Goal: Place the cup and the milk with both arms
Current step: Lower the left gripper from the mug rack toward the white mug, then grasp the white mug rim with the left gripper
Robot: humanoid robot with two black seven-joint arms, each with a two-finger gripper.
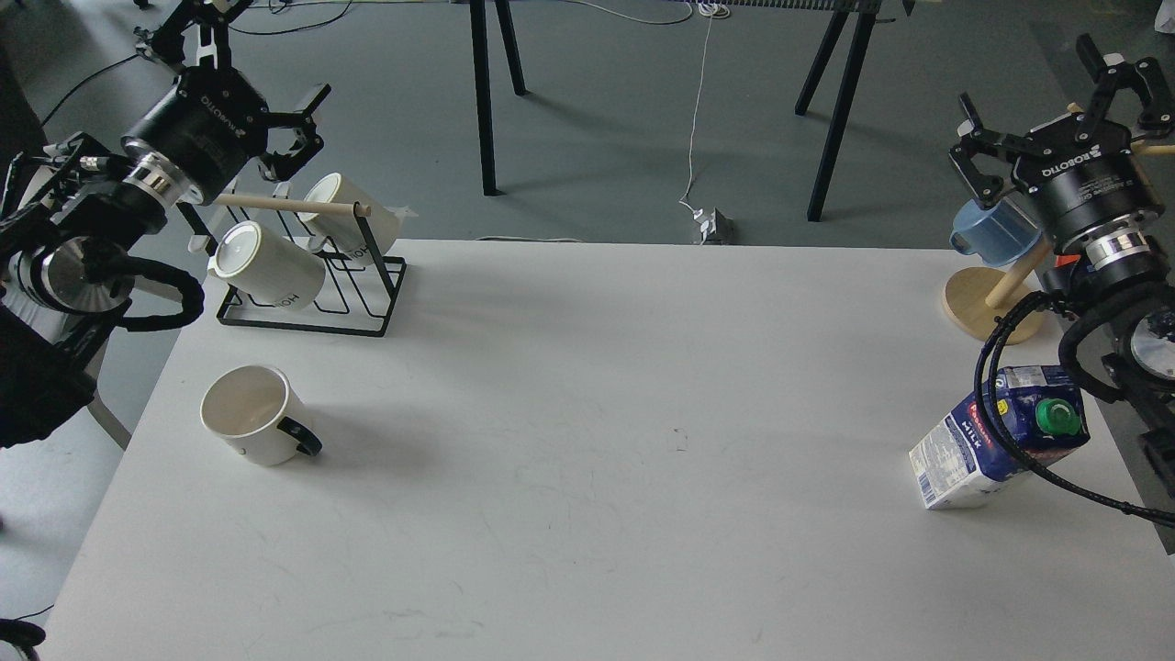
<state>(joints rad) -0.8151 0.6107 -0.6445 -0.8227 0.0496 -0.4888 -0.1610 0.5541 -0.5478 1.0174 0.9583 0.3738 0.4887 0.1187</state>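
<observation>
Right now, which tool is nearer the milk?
Right. The right tool hangs above and behind the milk at the table's right edge. The left tool is across the table, over the mug rack.

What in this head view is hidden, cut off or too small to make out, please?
- Milk: the right arm's black cable crosses its top, head view.
- Blue cup: half behind the right end effector.
- Lettered mugs: print partly hidden, unreadable.
- Left end effector: fingers dark, gap unclear.
</observation>
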